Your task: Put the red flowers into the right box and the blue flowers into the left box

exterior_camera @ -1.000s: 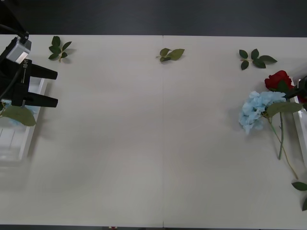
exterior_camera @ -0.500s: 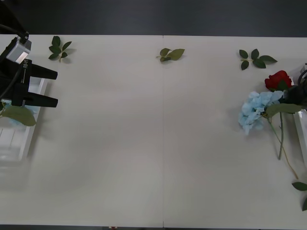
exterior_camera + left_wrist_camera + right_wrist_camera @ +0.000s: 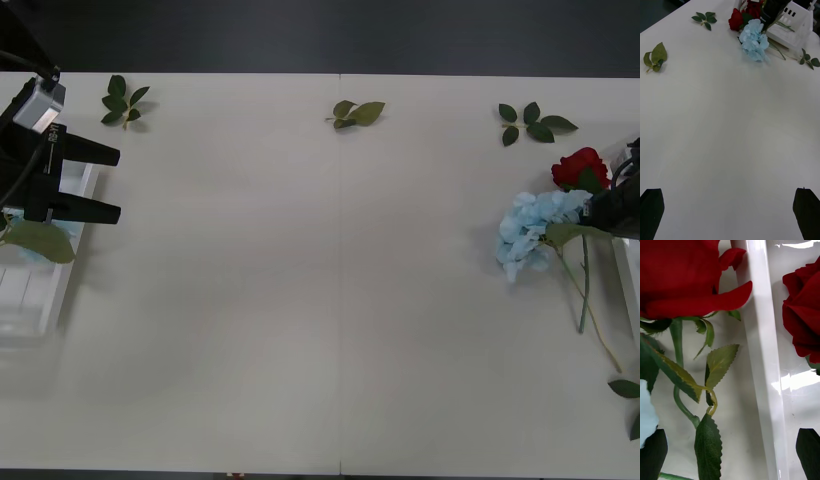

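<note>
1. Left gripper (image 3: 112, 183): I see it at the left edge of the front view, above the left box (image 3: 52, 290), its 2 black fingers spread apart and holding nothing. In its own wrist view the fingertips (image 3: 651, 213) sit at the lower corners with bare table between them. I judge it parked.

2. Left box: white tray at the far left of the front view. A broad green leaf (image 3: 40, 241) and a trace of pale blue lie at its upper part, so I judge at least 1 blue flower is already in; I cannot count them.

3. Right gripper (image 3: 618, 205): at the right edge of the front view, down among the flowers. It is open.

4. Red rose (image 3: 580, 166): on the table at the upper right of the front view, just outside the right box (image 3: 630, 280). In the right wrist view its bloom (image 3: 685, 277) is on the table side of the white rim (image 3: 760, 352), and another red rose (image 3: 803, 318) lies inside the tray.

5. Blue hydrangea (image 3: 530, 228): on the table touching the red rose, far from the left box.

6. Leaf sprigs (image 3: 357, 112): 3 along the top of the table.

Remaining, in my judgement: 1 rose, 1 hydrangea.
</note>
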Robot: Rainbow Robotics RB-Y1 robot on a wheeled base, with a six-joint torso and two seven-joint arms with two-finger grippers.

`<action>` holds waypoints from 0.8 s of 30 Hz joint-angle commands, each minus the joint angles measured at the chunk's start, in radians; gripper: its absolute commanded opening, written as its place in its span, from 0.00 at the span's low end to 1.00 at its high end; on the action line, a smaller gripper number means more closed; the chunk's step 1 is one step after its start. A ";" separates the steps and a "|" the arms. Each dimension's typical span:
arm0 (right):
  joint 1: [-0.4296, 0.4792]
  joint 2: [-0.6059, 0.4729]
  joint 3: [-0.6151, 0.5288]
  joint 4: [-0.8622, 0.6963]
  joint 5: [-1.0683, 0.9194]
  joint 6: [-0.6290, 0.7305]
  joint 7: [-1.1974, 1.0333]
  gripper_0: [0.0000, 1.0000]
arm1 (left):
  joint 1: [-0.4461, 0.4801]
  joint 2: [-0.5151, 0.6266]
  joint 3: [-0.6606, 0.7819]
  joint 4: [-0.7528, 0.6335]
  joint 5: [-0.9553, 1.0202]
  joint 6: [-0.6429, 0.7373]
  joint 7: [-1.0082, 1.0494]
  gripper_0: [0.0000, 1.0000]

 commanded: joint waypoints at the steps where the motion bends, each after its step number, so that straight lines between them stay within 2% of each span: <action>1: 0.017 0.024 -0.007 -0.021 0.028 -0.030 0.017 1.00 | -0.036 0.014 0.011 -0.010 -0.002 -0.002 -0.035 1.00; 11: 0.019 0.051 0.022 -0.021 0.063 -0.044 0.023 1.00 | -0.036 0.014 0.011 -0.010 -0.002 -0.002 -0.035 1.00; 12: 0.019 0.051 0.025 -0.019 0.062 -0.045 0.023 0.97 | -0.036 0.014 0.011 -0.010 -0.002 -0.002 -0.035 1.00; 16: 0.019 0.057 0.037 -0.019 0.056 -0.054 0.023 0.81 | -0.036 0.014 0.011 -0.010 -0.002 -0.002 -0.035 1.00; 24: 0.028 0.072 0.037 -0.019 0.069 -0.063 0.025 0.35 | -0.036 0.014 0.011 -0.010 -0.002 -0.002 -0.035 1.00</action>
